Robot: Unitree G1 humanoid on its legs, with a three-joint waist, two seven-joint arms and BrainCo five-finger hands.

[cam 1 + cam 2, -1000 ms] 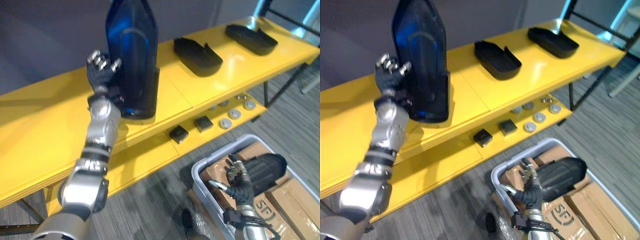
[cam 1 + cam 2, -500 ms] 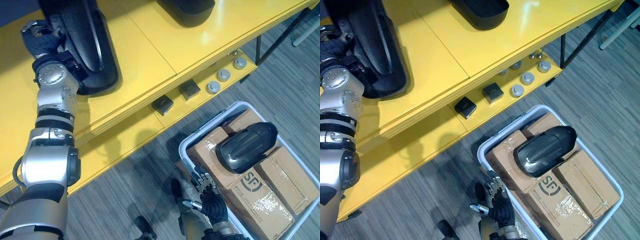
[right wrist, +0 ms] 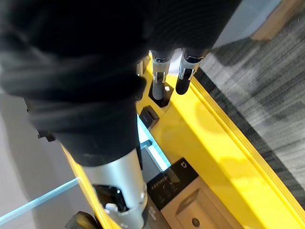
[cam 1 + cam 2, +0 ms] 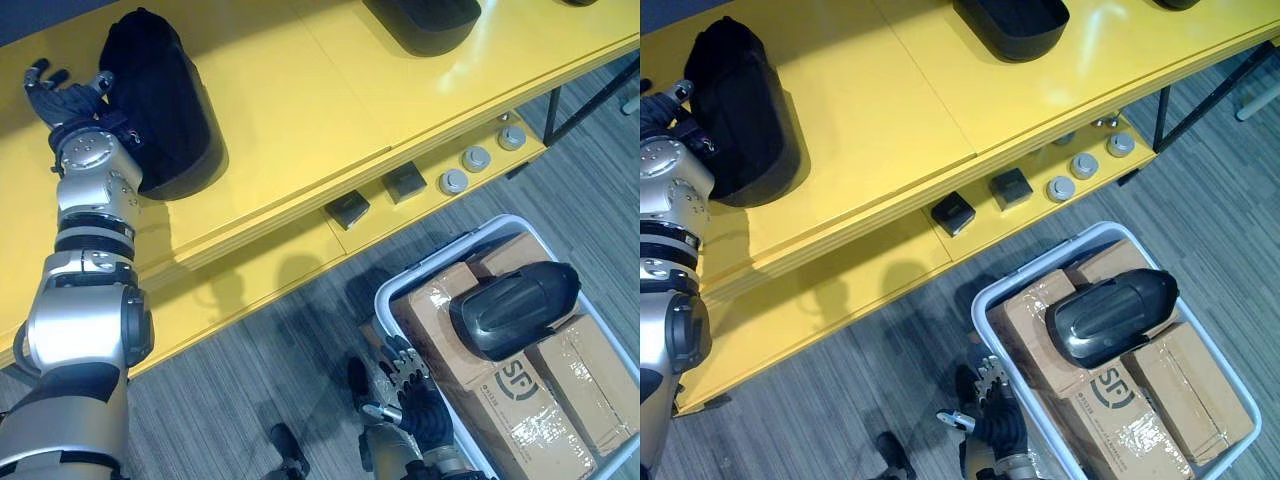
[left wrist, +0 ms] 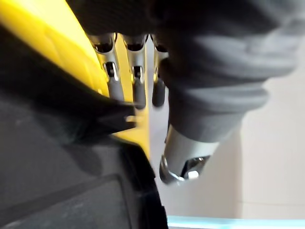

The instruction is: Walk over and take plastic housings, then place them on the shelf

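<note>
The yellow shelf (image 4: 300, 100) runs across the upper part of the frame, and one black plastic housing (image 4: 165, 120) lies on its top board at the upper left. The left robot hand (image 4: 70, 100) is just beside the housing's left edge. Its fingers (image 5: 112, 71) are straight and apart rather than wrapped round the part, and whether they touch it cannot be told. In the left wrist view the housing's dark edge lies close in front of them on the yellow board. A second housing (image 4: 425, 20) sits at the top centre of the frame, well apart from the first. On the lower board (image 4: 250, 290) two small black blocks (image 4: 350, 210) lie side by side near the frame's middle, with a row of round silver discs (image 4: 455, 181) to their right. A pale bin (image 4: 450, 258) stands on the grey striped floor (image 4: 250, 400) at the lower right. It holds taped cardboard boxes (image 4: 520, 395), and another housing (image 4: 515, 310) rests on top of them. The right robot hand (image 4: 415, 400) hangs low at the bottom centre of the frame, just outside the bin's left wall. Its fingers are loosely spread and hold nothing, and in the right wrist view they (image 3: 159, 76) point straight out.
</note>
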